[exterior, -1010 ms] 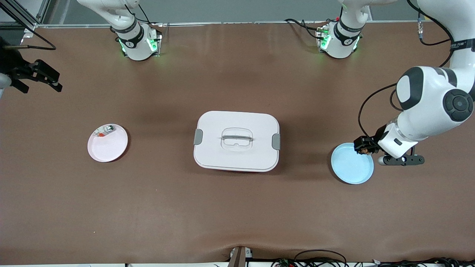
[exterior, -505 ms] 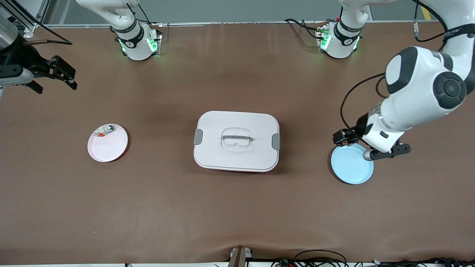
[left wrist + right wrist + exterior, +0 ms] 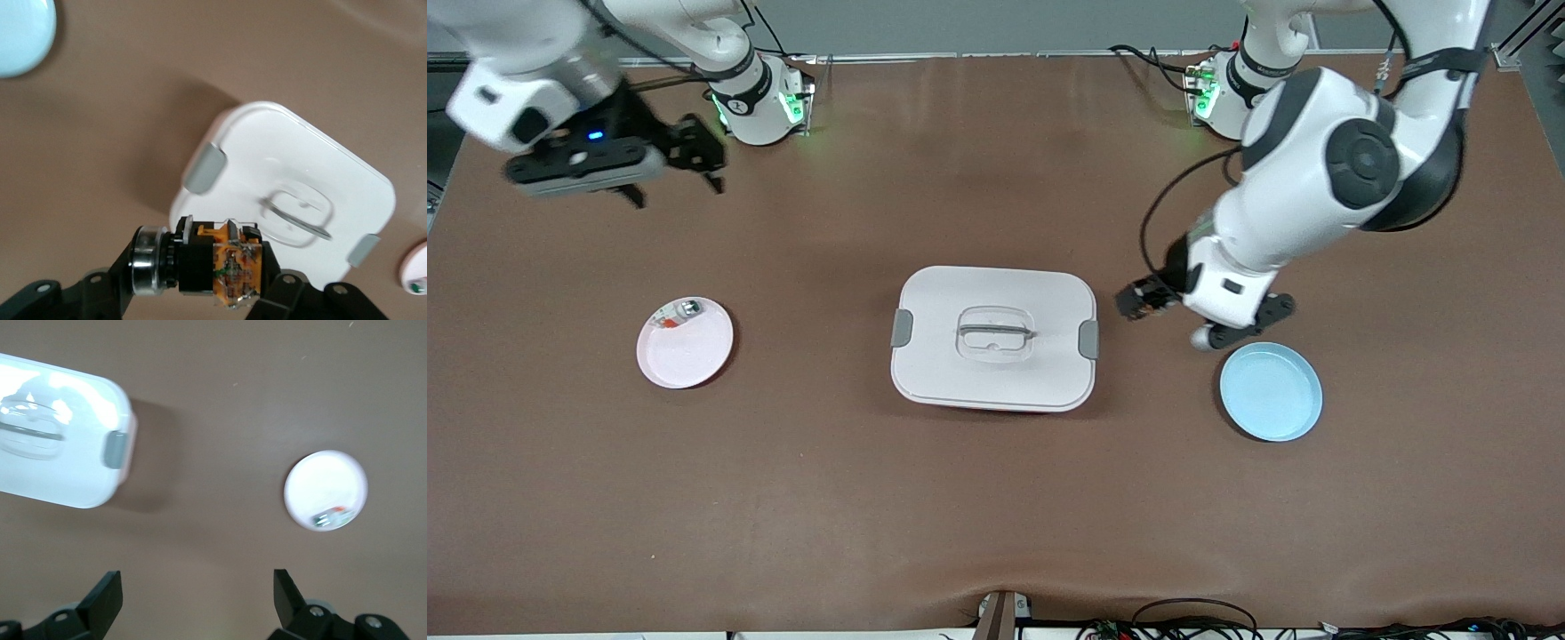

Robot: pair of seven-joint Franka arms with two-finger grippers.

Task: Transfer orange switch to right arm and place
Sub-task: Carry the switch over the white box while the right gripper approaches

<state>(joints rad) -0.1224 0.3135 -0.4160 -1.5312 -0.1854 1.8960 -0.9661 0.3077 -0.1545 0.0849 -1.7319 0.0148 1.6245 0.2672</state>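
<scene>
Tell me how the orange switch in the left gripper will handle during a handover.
The orange switch, clamped in the left gripper, looks rigid and blocky, so it probably won't flex. Being so small, it likely leaves the open right gripper little free surface. Its round metallic end might roll if dropped.

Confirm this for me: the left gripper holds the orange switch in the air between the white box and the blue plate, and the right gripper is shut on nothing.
One detail is wrong: the right gripper is open, not shut, as the right wrist view shows its fingers spread wide apart. The rest stands: the left gripper holds the orange switch in the air between the white box and the blue plate.
</scene>
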